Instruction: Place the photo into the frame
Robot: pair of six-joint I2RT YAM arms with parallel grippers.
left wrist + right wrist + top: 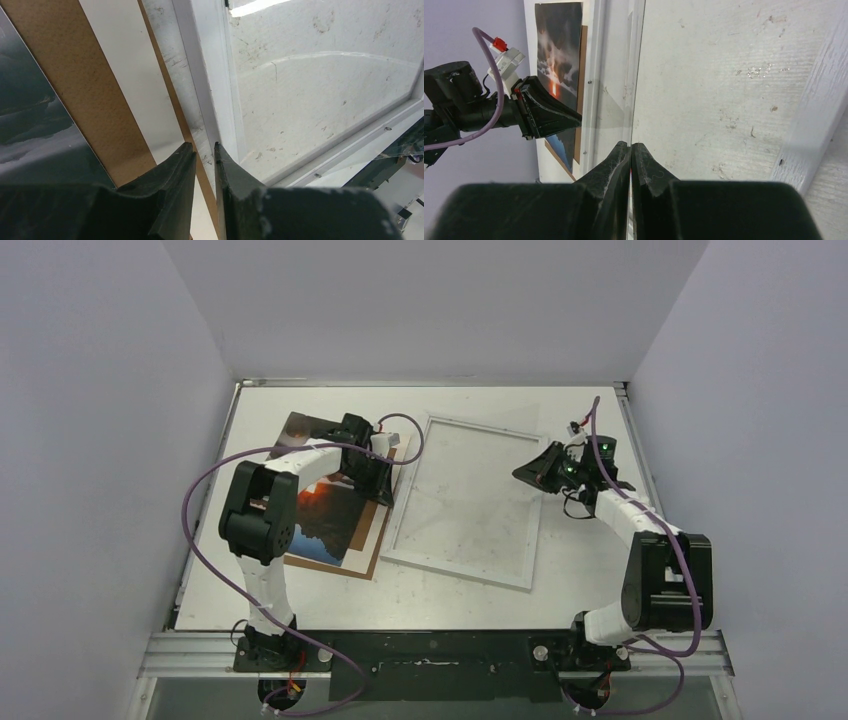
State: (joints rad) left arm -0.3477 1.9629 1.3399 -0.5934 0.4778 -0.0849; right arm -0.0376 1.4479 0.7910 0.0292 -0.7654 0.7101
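1. Worktop [600, 580]: both arms are bolted at the bottom edge of the top view and reach up the picture.
2. Photo [335, 525]: lies flat at left of centre on a brown backing board [377, 540]. The board shows as a strip along the photo's right and lower sides. The left arm partly covers the photo. The photo is outside the frame.
3. Frame [460, 574]: lies flat at centre, just right of the board, and is slightly rotated.
4. Left gripper [202, 146]: low over the board's right edge, beside the frame's left border. The fingers stand a narrow gap apart. The board's edge runs under the gap, and nothing is seen gripped.
5. Right gripper [630, 145]: at the frame's upper right corner. The fingers are pressed together on the thin edge of a clear sheet [624, 90], which is tilted up over the frame.
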